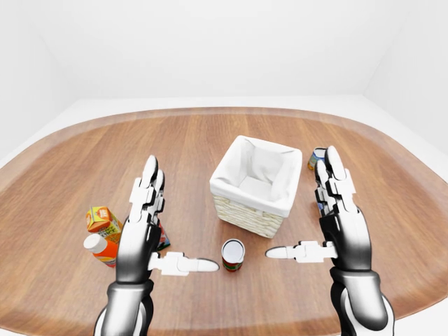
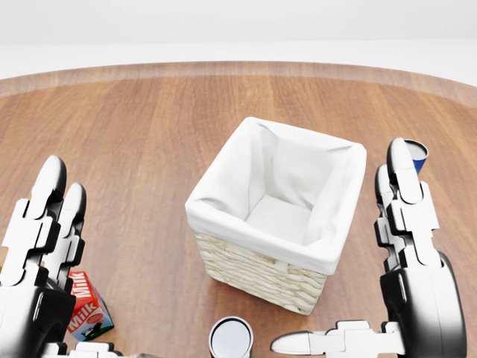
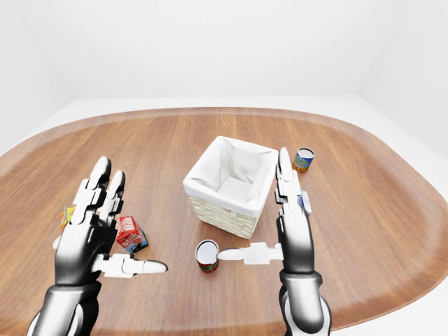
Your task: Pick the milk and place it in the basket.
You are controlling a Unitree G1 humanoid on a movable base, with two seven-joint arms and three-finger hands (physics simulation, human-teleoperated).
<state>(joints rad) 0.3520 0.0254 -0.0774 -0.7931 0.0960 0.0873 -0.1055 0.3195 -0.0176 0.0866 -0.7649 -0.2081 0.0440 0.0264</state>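
Our left hand (image 3: 94, 227), fingers spread and empty, hovers at lower left just beside the milk (image 3: 131, 234), far nearer than our equally open right hand (image 3: 290, 227).

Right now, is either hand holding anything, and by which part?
Nothing is held. The left hand and right hand are both open; the milk sits untouched.

You're looking at a table (image 1: 84, 150) of smooth brown wood with a soft sheen. On it, the basket (image 2: 253, 272) is rough pale wicker lined with matt white cloth. Below the basket, the can (image 3: 207, 255) looks like metal with a glossy printed label. Left of the basket, the milk (image 3: 131, 234) is a printed paper carton. Your 2 hands, left hand (image 1: 143, 231) and right hand (image 1: 336, 224), are glossy white and black plastic.
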